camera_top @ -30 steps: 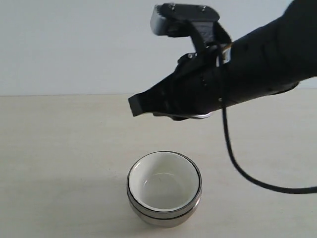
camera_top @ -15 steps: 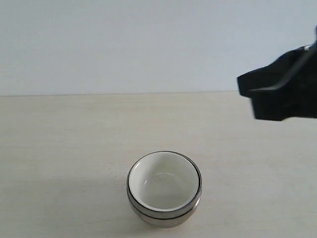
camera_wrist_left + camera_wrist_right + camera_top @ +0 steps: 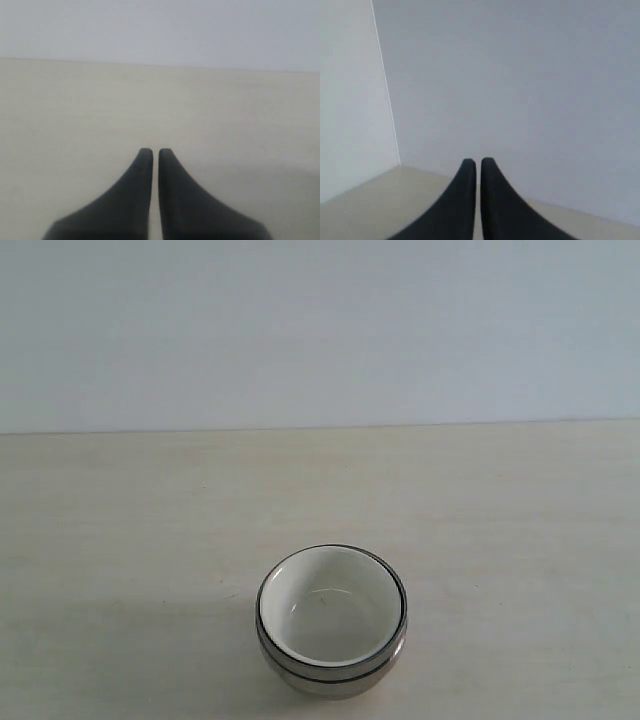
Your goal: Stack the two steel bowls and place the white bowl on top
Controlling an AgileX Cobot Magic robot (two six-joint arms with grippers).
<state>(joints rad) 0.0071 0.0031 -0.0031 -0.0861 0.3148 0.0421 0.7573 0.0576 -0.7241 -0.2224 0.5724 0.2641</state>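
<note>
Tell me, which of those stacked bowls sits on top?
The glossy round white bowl: it nests inside the shiny round steel bowls, whose metal sides show beneath it.

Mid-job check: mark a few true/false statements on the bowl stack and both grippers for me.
1. The white bowl sits nested in the steel bowls. True.
2. The left gripper holds a steel bowl. False: it is shut on nothing.
3. The right gripper is shut and empty. True.
4. An arm hangs over the stack in the exterior view. False: no arm shows there.
</note>
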